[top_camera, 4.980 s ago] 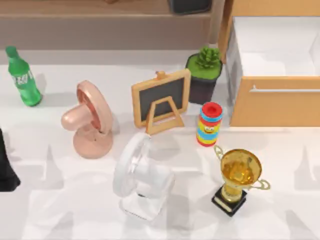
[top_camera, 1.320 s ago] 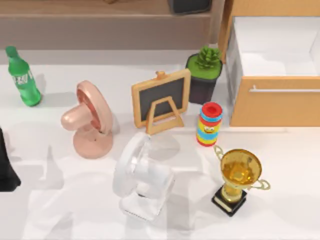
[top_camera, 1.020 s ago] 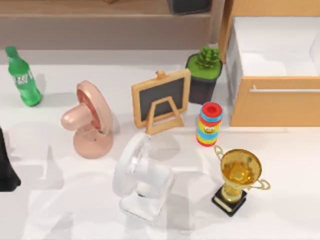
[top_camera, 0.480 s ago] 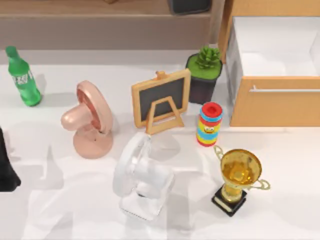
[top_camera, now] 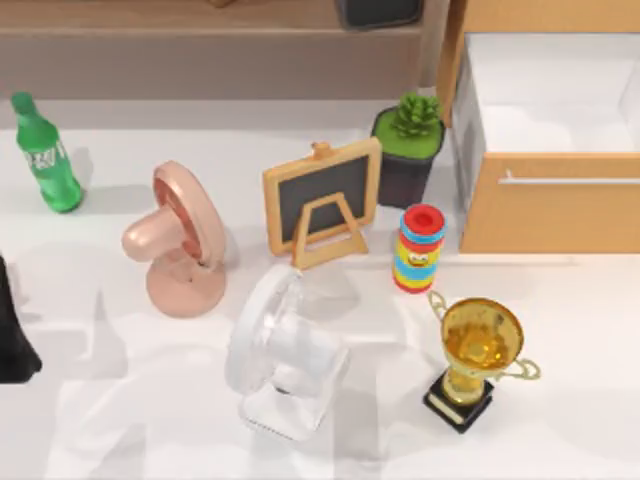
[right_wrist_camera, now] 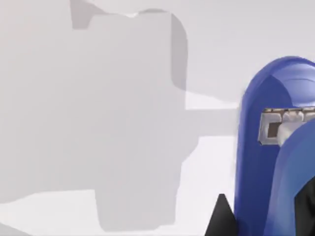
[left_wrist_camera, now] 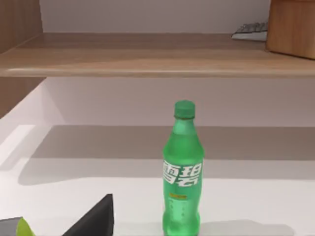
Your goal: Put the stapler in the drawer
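The drawer (top_camera: 548, 200) stands pulled open at the table's back right, with a tan wooden front, a silver bar handle (top_camera: 570, 180) and a white inside (top_camera: 550, 95). The stapler (right_wrist_camera: 275, 147) is blue with a metal mouth and is held above the white table, very close in the right wrist view. My right gripper (right_wrist_camera: 266, 214) is right at the stapler, and the grip itself is hidden. My left arm (top_camera: 10, 340) rests at the table's left edge, facing the green bottle (left_wrist_camera: 183, 172).
The table holds a green bottle (top_camera: 45, 155), a pink fan (top_camera: 180, 240), a white fan (top_camera: 285, 355), a chalkboard (top_camera: 322, 200), a potted plant (top_camera: 408, 145), a striped toy (top_camera: 420, 250) and a gold trophy (top_camera: 478, 355). A wooden shelf (top_camera: 200, 40) runs along the back.
Arm shadows on the right side of the table five seconds ago have gone. In the last second only faint shadows near the white fan shifted. No object moved.
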Action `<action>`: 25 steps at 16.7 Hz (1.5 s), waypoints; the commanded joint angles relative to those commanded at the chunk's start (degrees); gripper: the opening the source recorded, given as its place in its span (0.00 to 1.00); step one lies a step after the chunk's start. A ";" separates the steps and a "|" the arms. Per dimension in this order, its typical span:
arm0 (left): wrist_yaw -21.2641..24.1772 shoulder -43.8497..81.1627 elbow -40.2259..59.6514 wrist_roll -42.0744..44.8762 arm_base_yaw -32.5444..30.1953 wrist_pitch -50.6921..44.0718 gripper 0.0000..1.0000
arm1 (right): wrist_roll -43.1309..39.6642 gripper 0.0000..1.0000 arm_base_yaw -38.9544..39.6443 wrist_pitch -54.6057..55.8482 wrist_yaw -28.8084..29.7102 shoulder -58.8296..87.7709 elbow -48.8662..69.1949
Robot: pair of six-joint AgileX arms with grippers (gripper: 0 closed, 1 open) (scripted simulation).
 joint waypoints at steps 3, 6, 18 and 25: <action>0.00 0.00 0.00 0.00 0.00 0.00 1.00 | 8.04 0.00 4.37 -0.50 2.40 -0.31 7.64; 0.00 0.00 0.00 0.00 0.00 0.00 1.00 | 19.49 0.00 13.74 -1.93 3.42 1.76 17.27; 0.00 0.00 0.00 0.00 0.00 0.00 1.00 | 76.86 0.00 59.36 -14.70 -2.23 27.81 57.34; 0.00 0.00 0.00 0.00 0.00 0.00 1.00 | 97.40 0.00 65.65 -21.31 0.34 44.10 64.71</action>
